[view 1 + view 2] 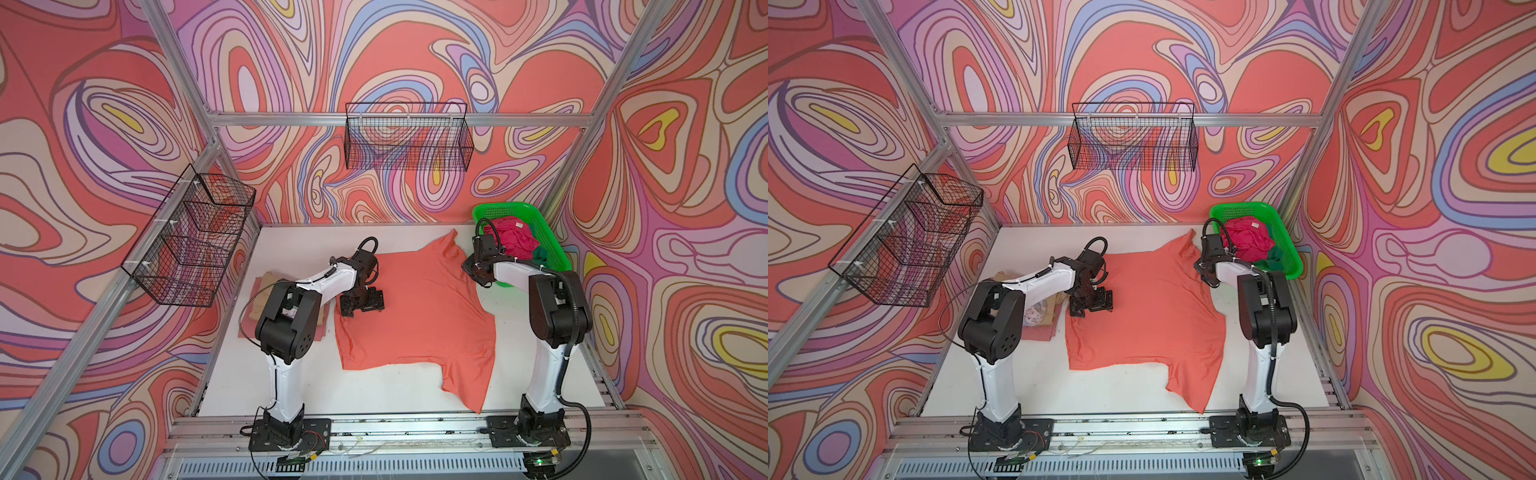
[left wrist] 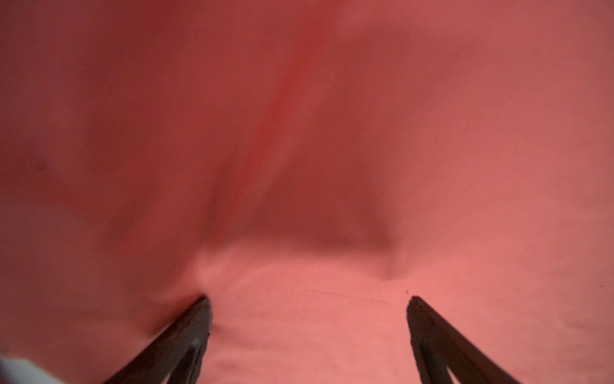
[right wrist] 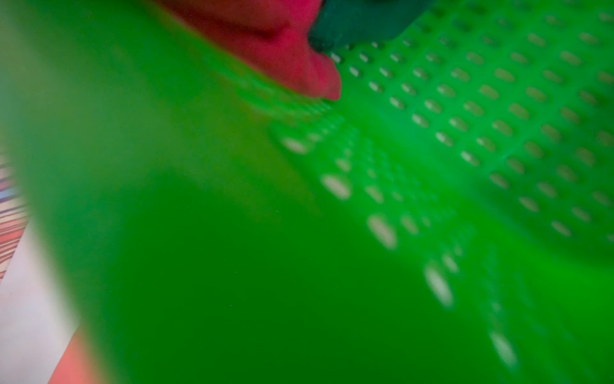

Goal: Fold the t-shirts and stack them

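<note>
A coral-orange t-shirt lies spread on the white table, one sleeve toward the front edge and one toward the back. My left gripper is open at the shirt's left edge, its fingertips resting on the coral cloth. My right gripper hovers at the near left corner of the green basket; its jaws are shut. A magenta-pink t-shirt and a dark green one lie in the basket.
Folded tan and salmon-pink t-shirts are stacked at the table's left, partly under my left arm. Two black wire baskets hang on the left wall and back wall. An aluminium rail runs along the front.
</note>
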You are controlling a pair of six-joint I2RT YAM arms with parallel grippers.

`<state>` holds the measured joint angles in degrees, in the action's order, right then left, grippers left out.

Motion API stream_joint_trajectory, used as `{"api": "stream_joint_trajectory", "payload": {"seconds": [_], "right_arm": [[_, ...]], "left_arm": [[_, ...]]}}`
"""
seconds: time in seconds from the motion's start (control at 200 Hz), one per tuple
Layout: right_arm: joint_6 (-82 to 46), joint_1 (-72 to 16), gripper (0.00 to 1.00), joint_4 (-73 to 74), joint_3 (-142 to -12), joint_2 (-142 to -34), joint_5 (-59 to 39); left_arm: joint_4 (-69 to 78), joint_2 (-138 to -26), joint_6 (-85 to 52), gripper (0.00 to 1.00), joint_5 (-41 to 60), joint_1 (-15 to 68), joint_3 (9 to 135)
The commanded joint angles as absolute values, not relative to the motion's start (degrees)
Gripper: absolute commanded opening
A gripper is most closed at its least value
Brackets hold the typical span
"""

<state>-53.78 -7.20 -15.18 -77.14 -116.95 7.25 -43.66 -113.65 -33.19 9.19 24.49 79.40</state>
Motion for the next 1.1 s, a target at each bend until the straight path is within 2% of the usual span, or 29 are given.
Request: {"api": "stream_joint_trajectory", "payload": {"seconds": [0.0,0.27,0.381,0.471,0.546,0.661,0.856,1.092], "right_arm": [[-55.0,-7.3,0.03,-17.3,-77.2,-120.6,7.1],[-53.1,-7.2,0.08,-18.3,-78.5,-117.2,10.8],[-50.9,-7.8,0.19,-18.3,-80.8,-116.7,8.5],[-49.8,-10.6,0.33,-19.2,-81.7,-115.0,8.8],[-49.6,-13.2,0.38,-20.2,-81.7,-113.6,11.3],[-51.0,-14.6,0.38,-20.1,-79.8,-113.3,13.0],[-50.9,-13.5,0.33,-19.8,-80.3,-117.7,15.2],[-51.1,-10.0,0.29,-16.6,-79.5,-119.6,13.2]], "left_arm": [[-46.9,-116.7,-33.0,0.94,9.1,24.2,77.3],[-47.3,-116.3,-32.4,0.94,9.0,24.2,77.6],[-47.3,-115.6,-32.2,0.94,9.0,24.2,77.5],[-47.3,-114.9,-32.1,0.94,8.6,24.2,77.3],[-47.3,-114.4,-32.2,0.94,8.5,24.2,77.2],[-47.0,-114.1,-32.3,0.94,8.9,24.1,77.0],[-47.2,-114.0,-32.1,0.94,8.9,24.3,77.0],[-47.2,-113.9,-31.9,0.94,8.7,24.2,76.9]]}}
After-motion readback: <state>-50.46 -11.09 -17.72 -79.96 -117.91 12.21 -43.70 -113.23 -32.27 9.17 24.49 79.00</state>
